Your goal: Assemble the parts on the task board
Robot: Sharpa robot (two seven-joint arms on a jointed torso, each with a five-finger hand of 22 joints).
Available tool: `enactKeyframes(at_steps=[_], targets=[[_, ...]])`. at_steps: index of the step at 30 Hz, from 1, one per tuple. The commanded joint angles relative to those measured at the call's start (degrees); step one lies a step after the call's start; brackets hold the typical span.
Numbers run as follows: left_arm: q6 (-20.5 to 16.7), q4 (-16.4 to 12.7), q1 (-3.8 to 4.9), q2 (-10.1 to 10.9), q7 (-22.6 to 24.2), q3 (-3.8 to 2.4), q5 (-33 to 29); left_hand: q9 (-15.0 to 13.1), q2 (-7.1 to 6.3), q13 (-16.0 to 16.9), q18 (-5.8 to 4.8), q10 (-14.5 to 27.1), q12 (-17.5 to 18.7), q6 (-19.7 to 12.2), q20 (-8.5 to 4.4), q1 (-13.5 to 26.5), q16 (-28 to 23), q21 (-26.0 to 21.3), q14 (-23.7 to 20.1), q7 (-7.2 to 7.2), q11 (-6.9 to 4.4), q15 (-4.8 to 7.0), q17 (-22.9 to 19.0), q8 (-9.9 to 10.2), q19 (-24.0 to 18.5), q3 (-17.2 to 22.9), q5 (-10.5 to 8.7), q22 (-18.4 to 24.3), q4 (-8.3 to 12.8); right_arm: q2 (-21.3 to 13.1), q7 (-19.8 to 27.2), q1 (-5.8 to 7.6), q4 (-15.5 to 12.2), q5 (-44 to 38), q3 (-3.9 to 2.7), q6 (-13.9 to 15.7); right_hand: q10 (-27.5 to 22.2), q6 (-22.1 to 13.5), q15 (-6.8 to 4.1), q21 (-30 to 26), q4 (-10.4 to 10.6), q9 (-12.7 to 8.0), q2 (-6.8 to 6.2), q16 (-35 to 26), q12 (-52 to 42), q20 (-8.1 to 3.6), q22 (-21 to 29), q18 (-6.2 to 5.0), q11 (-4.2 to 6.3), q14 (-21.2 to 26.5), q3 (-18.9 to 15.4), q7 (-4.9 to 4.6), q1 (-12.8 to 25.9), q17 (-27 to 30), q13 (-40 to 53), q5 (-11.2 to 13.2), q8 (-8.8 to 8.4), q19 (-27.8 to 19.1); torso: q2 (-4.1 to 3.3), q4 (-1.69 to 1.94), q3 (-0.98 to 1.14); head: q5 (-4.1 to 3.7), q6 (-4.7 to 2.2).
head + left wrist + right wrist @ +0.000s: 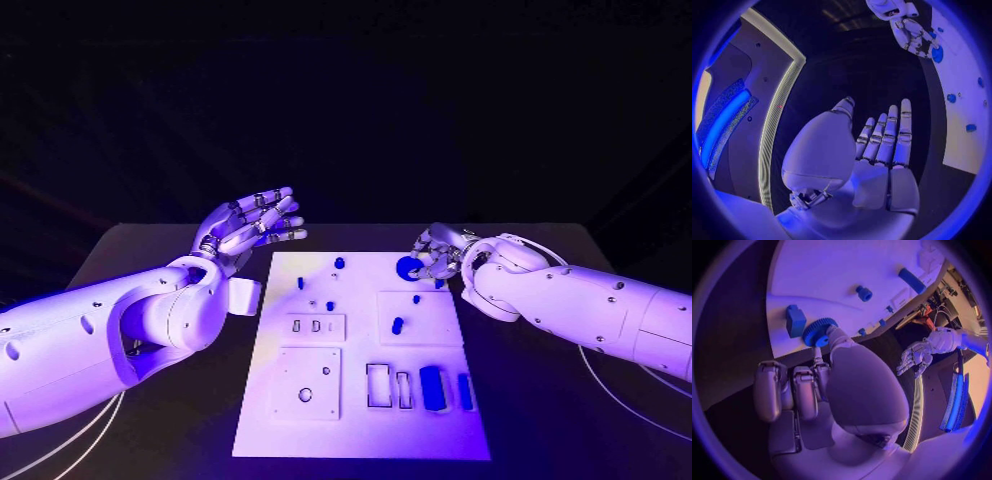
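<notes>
Step in hand, as I judge it: picking up the blue gear [819, 332] from the far right edge of the white board [361, 420]. My right hand [440, 252] has it pinched between thumb and a fingertip, the other fingers [792, 392] curled in beside; the gear sits at the board's edge, just beside a small blue block [796, 320]. To seat it well afterwards I'd keep the gear flat to the board, line its hole over the post before pressing, and let go only once it drops level; whether it is already on a post I cannot tell. My left hand [253, 225] is raised off the bench left of the board, palm up, fingers apart, holding nothing.
</notes>
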State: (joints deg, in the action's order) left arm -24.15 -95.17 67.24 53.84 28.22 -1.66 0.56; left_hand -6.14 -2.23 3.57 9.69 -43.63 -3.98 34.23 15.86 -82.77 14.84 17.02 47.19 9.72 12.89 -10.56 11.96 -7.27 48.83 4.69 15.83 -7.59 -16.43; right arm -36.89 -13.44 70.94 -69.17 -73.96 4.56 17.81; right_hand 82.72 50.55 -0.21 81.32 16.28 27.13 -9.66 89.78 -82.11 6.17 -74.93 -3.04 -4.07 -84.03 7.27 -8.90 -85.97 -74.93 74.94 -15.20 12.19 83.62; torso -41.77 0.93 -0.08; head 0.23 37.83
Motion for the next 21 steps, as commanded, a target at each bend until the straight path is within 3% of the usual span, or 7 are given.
enactKeyframes(at_steps=[1,10,21], targets=[[1.1,0.0,0.1,-0.1,0.6,-0.05,0.4,0.0,-0.16,-0.1,0.54,0.4,0.3,-0.2,-0.04,-0.6,0.2,0.2,-0.3,5.11,0.05,0.06,0.1,-0.2,-0.2,0.2,-0.03,0.0,0.0,0.2,-0.3,-0.19,0.1,-2.0,0.09,-1.4,0.5,0.7,0.34,0.3,0.0,-0.1,-0.15,0.2,-0.3,0.02,-5.8,0.52,-0.08,-6.0,0.7,-0.03,-0.8,-15.1,6.8,-0.3,0.34,0.4,0.01,0.02,0.02,0.02,0.09],[1.1,0.0,0.1,-0.1,0.6,-0.05,0.4,0.0,-0.14,-0.1,0.53,0.4,0.3,-0.2,-0.03,-0.6,0.3,0.2,-0.3,5.14,0.07,0.04,0.1,-0.2,-0.3,0.2,-0.03,0.0,0.0,0.2,-0.6,-0.41,-0.5,-5.1,0.2,-0.1,1.2,2.0,0.15,0.7,0.0,-0.5,-0.67,0.2,-1.2,-0.14,-6.5,0.65,0.16,-6.0,3.4,0.24,-1.4,-15.1,7.7,-0.2,0.26,0.7,0.05,-0.03,-0.02,0.04,0.17],[1.1,0.2,0.1,-0.1,0.5,-0.05,0.4,0.0,-0.13,-0.1,0.53,0.5,0.3,-0.2,-0.02,-0.7,0.3,0.2,-0.4,5.16,0.09,0.03,0.1,-0.2,-0.4,0.2,-0.03,0.0,0.0,-0.6,-1.8,-0.47,-6.2,-12.5,0.15,11.0,2.8,4.5,-0.4,2.1,0.1,-0.9,-1.18,0.2,-2.8,-0.6,-8.0,1.03,0.81,-6.0,6.9,0.98,0.1,-15.1,9.5,-1.2,0.53,1.7,0.1,0.03,0.01,0.16,-0.18]])
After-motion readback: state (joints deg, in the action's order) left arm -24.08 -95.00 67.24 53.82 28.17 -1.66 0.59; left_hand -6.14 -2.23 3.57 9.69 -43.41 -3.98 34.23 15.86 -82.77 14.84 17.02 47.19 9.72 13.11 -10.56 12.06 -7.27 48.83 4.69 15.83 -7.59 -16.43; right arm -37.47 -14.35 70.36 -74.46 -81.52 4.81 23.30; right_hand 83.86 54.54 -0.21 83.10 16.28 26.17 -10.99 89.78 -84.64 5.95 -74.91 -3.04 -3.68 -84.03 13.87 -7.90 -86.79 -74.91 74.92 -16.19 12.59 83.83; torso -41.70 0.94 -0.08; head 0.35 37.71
